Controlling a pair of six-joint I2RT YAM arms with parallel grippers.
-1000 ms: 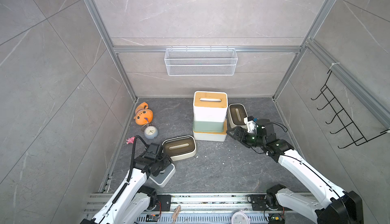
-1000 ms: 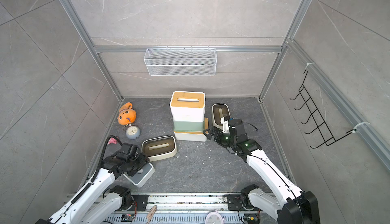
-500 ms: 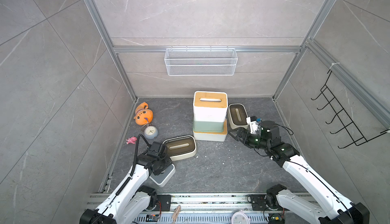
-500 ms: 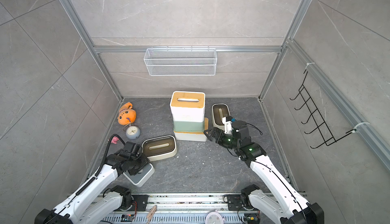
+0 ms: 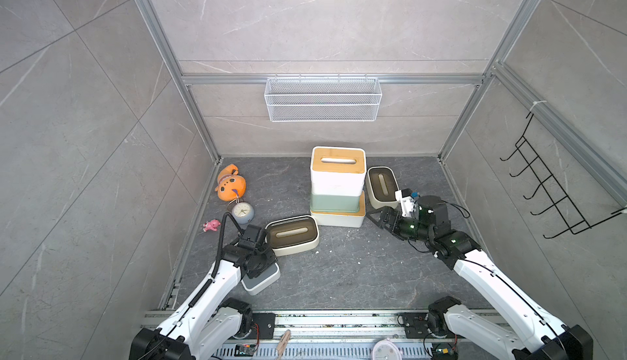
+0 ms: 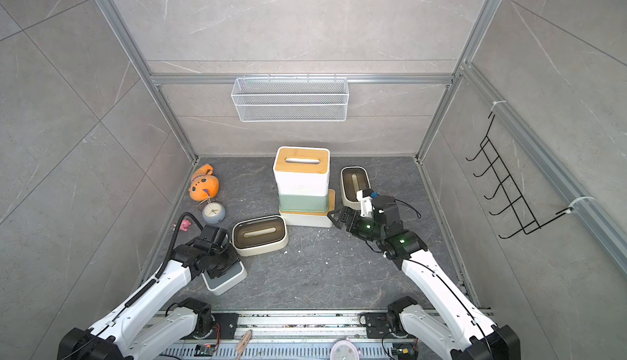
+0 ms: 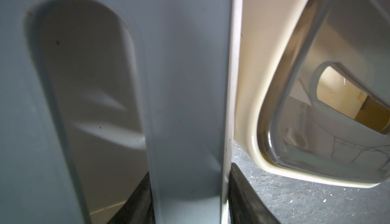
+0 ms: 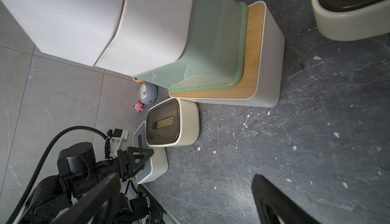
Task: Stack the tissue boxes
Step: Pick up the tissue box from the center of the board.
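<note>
Close by, cream box (image 5: 292,236), clock (image 5: 242,211), plush (image 5: 231,185).

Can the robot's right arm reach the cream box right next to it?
Probably yes. The right end effector is open and close by the cream box, with nothing between them. It points at the stack, though, so it would need to turn.

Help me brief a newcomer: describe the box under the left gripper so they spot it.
Start at the tall stack of tissue boxes mid-floor; in front lies a cream box with a brown lid. Beside that, nearest the metal rail, sits a white box with a grey lid, the only grey-topped one.
</note>
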